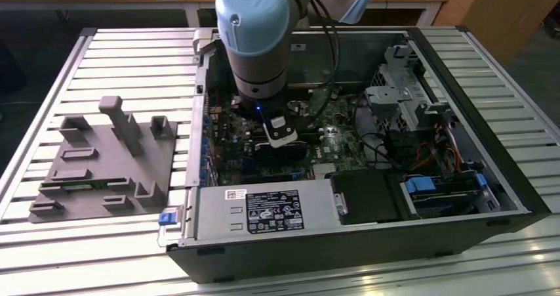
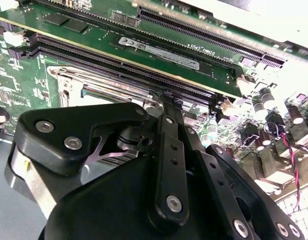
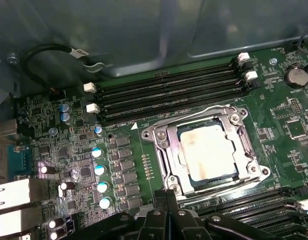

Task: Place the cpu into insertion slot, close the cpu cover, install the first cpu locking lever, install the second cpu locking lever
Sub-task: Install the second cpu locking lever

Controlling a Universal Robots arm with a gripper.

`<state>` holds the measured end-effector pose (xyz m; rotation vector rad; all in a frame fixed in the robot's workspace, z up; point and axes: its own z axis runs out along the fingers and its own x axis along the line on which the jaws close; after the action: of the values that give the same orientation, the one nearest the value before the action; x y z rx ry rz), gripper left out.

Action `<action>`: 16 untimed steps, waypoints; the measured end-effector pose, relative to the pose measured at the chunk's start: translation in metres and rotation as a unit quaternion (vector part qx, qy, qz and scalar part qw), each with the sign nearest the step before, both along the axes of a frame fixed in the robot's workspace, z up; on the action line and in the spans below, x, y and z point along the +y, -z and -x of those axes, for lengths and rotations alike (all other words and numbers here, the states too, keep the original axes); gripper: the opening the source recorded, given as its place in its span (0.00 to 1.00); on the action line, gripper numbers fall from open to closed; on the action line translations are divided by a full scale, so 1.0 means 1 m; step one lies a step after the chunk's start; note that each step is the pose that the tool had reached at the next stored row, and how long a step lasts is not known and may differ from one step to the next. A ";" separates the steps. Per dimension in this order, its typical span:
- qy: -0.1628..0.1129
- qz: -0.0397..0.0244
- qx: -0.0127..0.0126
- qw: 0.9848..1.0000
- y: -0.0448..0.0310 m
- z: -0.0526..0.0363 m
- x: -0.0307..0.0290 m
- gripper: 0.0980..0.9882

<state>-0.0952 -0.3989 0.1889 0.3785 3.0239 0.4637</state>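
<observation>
- Down inside the open computer case (image 1: 368,243) goes the arm (image 1: 258,40), and the gripper (image 3: 166,202) hangs low over the motherboard (image 3: 119,145), right at the near edge of the socket in the first wrist view.
- In the second wrist view the gripper's (image 2: 166,100) black linkage bars run together to a narrow tip; the fingers look drawn close with nothing between them, though the very tips are hard to make out.
- Just beyond that tip sits the insertion slot (image 3: 208,150), a square socket with a grey metal rim.
- The cpu (image 3: 206,152) lies in the slot, its dull silvery top stained brownish toward the middle, flat and square with the socket.
- The cpu cover (image 3: 166,150) is down around the chip, its frame bordering the silvery top through the window.
- Whether the locking levers are latched, I cannot tell.
- Long black memory slots (image 3: 168,92) run along the far side of the socket; more sit just beside the gripper.
- A row of teal-topped capacitors (image 3: 100,177) stands near the socket.
- In the exterior view, a grey fixture plate (image 1: 105,171) lies on the slatted table (image 1: 131,53), well apart at the exterior view's left of the case.
</observation>
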 end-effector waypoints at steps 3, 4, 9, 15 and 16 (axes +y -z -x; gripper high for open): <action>0.000 0.000 0.000 1.000 0.0006 0.0003 0.0000 0.01; 0.000 0.000 0.000 1.000 0.0009 0.0004 0.0000 0.01; 0.000 0.000 0.000 1.000 0.0014 0.0004 0.0000 0.01; 0.000 0.000 0.000 1.000 -0.0034 0.0004 0.0001 0.01; 0.000 0.000 0.000 1.000 -0.0051 0.0004 0.0000 0.01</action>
<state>-0.0956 -0.3989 0.1939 0.3785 3.0236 0.4642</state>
